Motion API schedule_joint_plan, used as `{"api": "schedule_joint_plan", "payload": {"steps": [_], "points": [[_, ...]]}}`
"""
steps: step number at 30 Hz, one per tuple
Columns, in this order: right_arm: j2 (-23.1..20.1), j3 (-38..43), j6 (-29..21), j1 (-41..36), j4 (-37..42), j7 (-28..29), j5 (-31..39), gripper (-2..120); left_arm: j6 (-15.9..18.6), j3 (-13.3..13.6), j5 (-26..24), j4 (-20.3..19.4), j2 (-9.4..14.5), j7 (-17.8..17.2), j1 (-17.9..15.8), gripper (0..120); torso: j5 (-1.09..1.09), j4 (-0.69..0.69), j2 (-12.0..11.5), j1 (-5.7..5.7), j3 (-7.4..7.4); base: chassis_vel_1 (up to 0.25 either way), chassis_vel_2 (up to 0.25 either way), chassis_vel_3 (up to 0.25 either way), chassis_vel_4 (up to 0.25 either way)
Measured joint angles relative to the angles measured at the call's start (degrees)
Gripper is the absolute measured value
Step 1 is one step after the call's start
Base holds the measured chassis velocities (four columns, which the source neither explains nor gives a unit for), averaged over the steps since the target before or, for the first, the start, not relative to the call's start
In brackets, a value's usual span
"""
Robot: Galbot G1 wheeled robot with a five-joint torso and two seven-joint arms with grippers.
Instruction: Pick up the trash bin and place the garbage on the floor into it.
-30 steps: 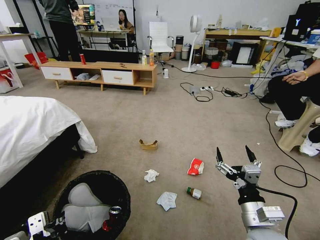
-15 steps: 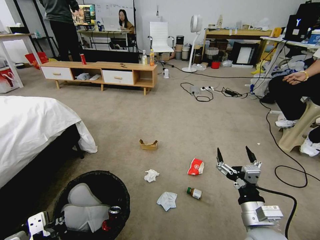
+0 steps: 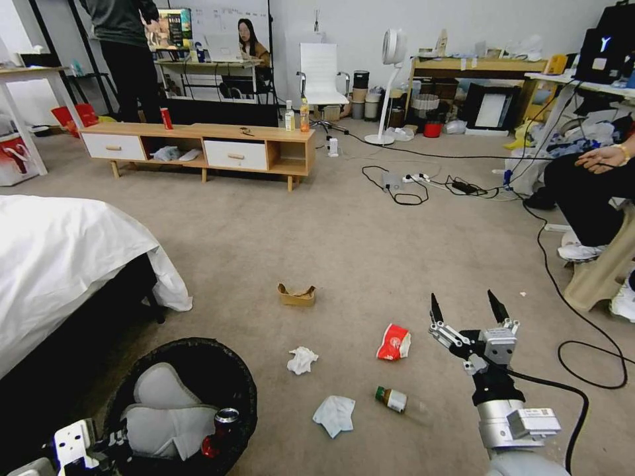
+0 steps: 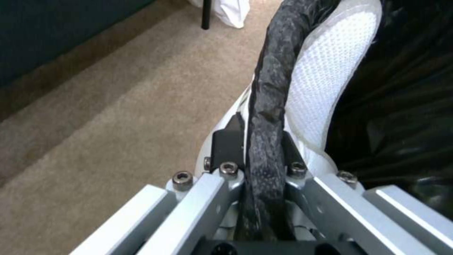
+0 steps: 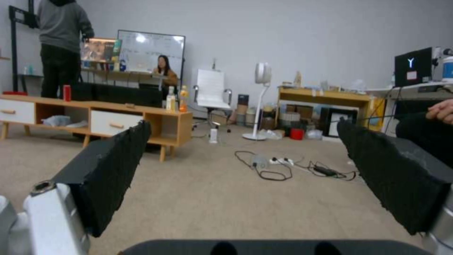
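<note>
The trash bin [image 3: 187,346], black bag rolled over its rim, hangs low at my left with a red can [image 3: 222,428] and a pale cloth [image 3: 162,410] inside. My left gripper [image 3: 119,441] is shut on the bin's rim [image 4: 269,88], one finger on each side. Garbage lies on the floor [image 3: 370,251]: a tan cardboard tray [image 3: 296,295], a white tissue [image 3: 302,360], a second pale wad [image 3: 335,414], a red-white crushed cup [image 3: 394,342] and a small bottle [image 3: 391,399]. My right gripper [image 3: 464,301] hovers open, right of the cup and bottle, its pads [image 5: 113,166] wide apart.
A white-sheeted bed [image 3: 59,251] stands on the left, close to the bin. A low wooden bench [image 3: 198,142] lies ahead. Black cables [image 3: 589,360] loop across the carpet at the right, near a seated person's legs and stool [image 3: 598,271]. A power strip [image 3: 410,178] lies farther off.
The whole picture has shifted slightly, so the camera has moved; the litter now sits a little lower and more to the right. Both grippers keep their poses.
</note>
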Motion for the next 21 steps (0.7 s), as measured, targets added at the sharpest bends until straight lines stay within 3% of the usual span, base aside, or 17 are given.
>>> {"api": "schedule_joint_plan", "payload": {"steps": [21], "points": [[-0.8, 0.2, 0.6, 0.2, -0.2, -1.0, 0.1, 100, -0.1, 0.2, 0.1, -0.2, 0.0, 0.1, 0.4, 2, 0.0, 0.01, 0.0, 0.0, -0.01, -0.005, 0.004, 0.004, -0.007]]}}
